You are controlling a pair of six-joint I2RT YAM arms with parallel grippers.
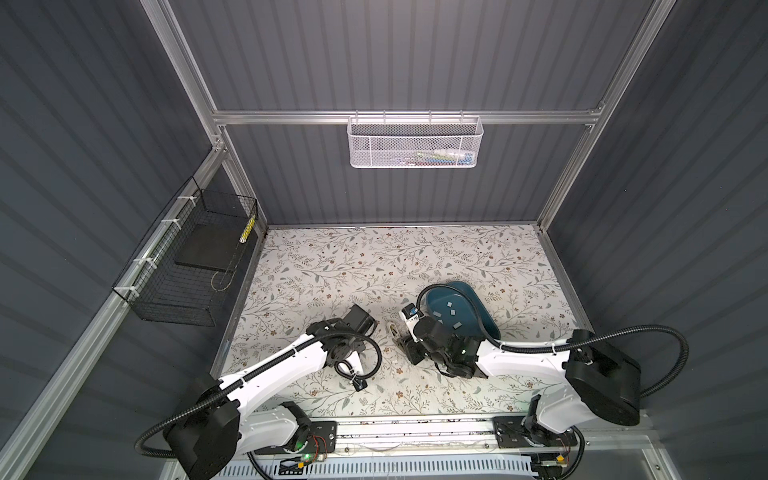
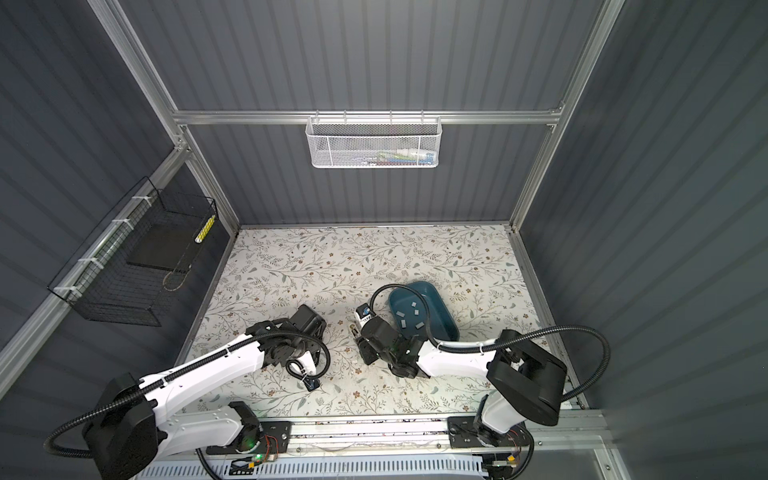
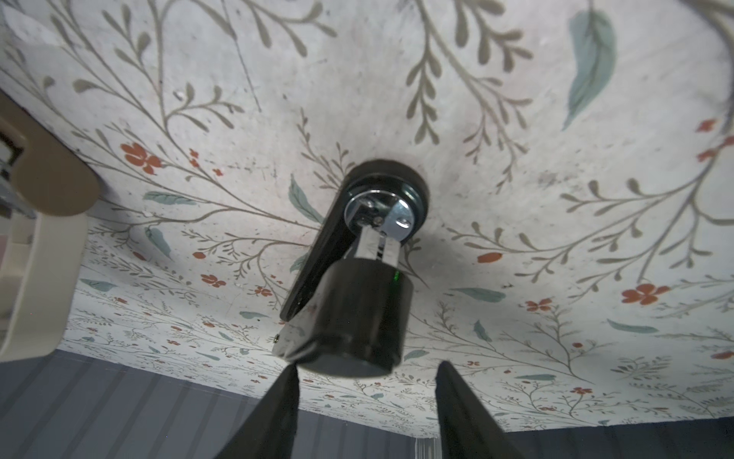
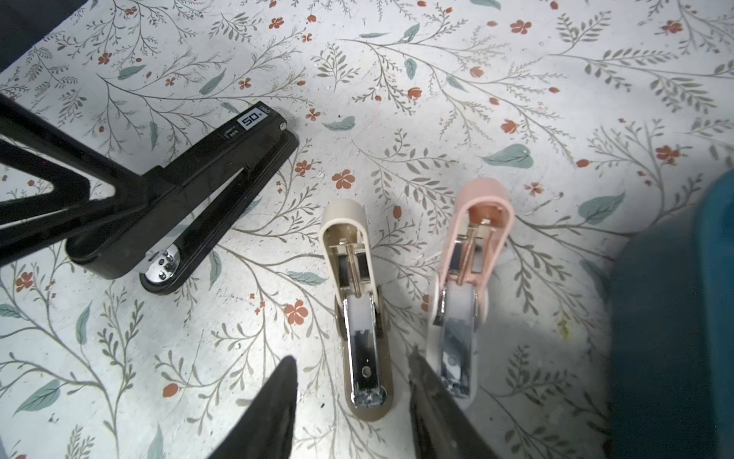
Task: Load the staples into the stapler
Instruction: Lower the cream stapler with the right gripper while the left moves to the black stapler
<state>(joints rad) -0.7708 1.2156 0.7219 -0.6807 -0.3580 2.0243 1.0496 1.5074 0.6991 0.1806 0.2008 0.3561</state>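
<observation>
Three staplers lie on the floral table. The black stapler (image 4: 222,159) sits with its handle raised, and my left gripper (image 3: 366,371) is open at its end; neither fingertip (image 3: 290,375) touches it. The beige stapler (image 4: 359,318) and the pink stapler (image 4: 464,262) lie side by side with their tops swung open and their metal channels showing. My right gripper (image 4: 351,361) hovers open over the beige stapler's front end, holding nothing. Several grey staples (image 1: 451,306) lie in the teal tray (image 1: 478,299), seen in both top views.
The teal tray (image 4: 675,318) stands close beside the pink stapler. Both arms meet near the table's middle front. A black wire basket (image 1: 187,266) hangs on the left wall and a white mesh basket (image 1: 415,143) on the back rail.
</observation>
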